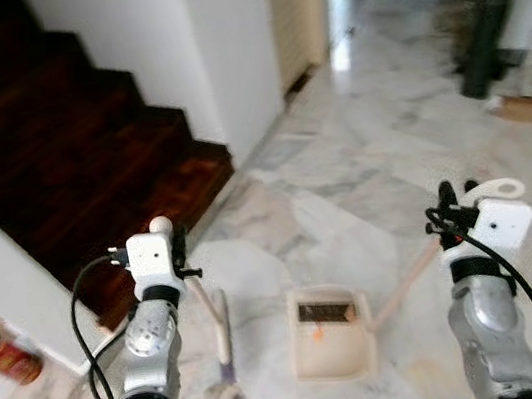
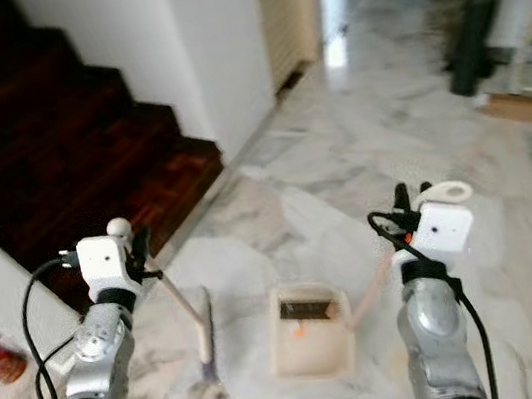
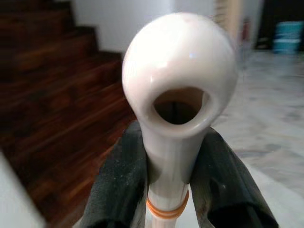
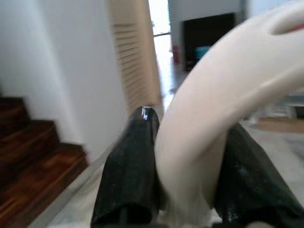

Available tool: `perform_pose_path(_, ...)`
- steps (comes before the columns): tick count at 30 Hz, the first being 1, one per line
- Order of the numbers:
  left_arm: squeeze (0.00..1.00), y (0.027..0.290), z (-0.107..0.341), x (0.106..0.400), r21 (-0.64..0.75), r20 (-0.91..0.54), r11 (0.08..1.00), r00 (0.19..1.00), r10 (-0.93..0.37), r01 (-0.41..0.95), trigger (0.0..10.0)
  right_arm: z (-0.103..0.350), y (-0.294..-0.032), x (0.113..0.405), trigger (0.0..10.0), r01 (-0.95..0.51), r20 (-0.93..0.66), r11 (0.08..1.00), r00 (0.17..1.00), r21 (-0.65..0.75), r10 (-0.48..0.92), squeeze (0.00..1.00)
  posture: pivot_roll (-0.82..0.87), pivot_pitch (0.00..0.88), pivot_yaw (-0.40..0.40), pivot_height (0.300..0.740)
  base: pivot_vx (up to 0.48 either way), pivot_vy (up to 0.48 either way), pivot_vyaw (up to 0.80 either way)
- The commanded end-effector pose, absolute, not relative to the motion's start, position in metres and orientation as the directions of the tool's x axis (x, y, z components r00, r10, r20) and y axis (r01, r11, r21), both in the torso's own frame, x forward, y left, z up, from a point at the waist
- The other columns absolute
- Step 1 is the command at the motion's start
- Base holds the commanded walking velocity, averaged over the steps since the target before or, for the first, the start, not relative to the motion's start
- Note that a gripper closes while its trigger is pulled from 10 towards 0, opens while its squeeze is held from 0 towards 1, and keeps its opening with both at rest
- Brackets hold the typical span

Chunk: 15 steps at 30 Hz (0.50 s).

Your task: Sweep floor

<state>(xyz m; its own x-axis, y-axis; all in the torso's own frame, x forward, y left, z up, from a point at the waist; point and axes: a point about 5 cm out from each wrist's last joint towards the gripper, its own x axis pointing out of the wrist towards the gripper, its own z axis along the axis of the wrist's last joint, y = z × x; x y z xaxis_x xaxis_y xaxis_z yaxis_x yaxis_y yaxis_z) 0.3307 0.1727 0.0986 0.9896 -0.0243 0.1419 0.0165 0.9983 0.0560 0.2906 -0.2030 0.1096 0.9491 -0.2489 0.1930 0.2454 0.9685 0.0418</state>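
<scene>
While both arms are raised in front of the robot, each gripper has a cleaning tool. Left gripper (image 3: 168, 190) is clamped on the broom handle (image 1: 203, 295) just below its rounded cream top; in the left wrist view the two black fingers (image 3: 118, 190) press against the shaft on either side, with an orange band on the shaft between them. The handle end has a hanging hole through it. The broom slants down from the gripper to the floor, and its head (image 1: 224, 343) rests on the marble floor (image 1: 359, 144) just left of the dustpan.

Right gripper (image 4: 185, 185) is closed around the dustpan handle (image 4: 228, 95), black fingers tight on both sides of the cream grip. The loop end of the handle sticks up past the white wrist housing in the head views. The long handle runs diagonally down to the left to the dustpan (image 1: 330, 336).

The dustpan sits flat on the floor between the two arms, closer to the robot's centre. A dark rectangular patch, like a label, is inside it near the rear, plus a small orange speck; what the speck is can't be told.

A dark wooden staircase (image 1: 64, 140) is ahead left, beside a white wall (image 1: 190, 39). A red can (image 1: 2, 353) stands at far left. The background at far right is blurred.
</scene>
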Motion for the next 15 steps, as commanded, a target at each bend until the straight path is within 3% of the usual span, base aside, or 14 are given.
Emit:
perform_pose_path(1, 0.0, 0.1762, 0.1141, 0.335, 0.078, 0.204, 0.997, 0.979, -0.023, 0.007, 10.0, 0.1204, -0.1998, 0.2931, 10.0, 0.233, 0.244, 0.97, 0.939, 0.066, -0.243, 0.0, -0.08, 0.0, 0.062, 0.74, 0.0, 0.0, 0.8)
perform_pose_path(15, 0.0, 0.1779, 0.113, 0.3327, 0.08, 0.204, 0.997, 0.979, -0.01, -0.006, 10.0, 0.1186, -0.1982, 0.2924, 10.0, 0.226, 0.235, 0.972, 0.943, 0.068, -0.236, 0.0, -0.08, 0.0, 0.056, 0.74, 0.0, 0.0, 0.8)
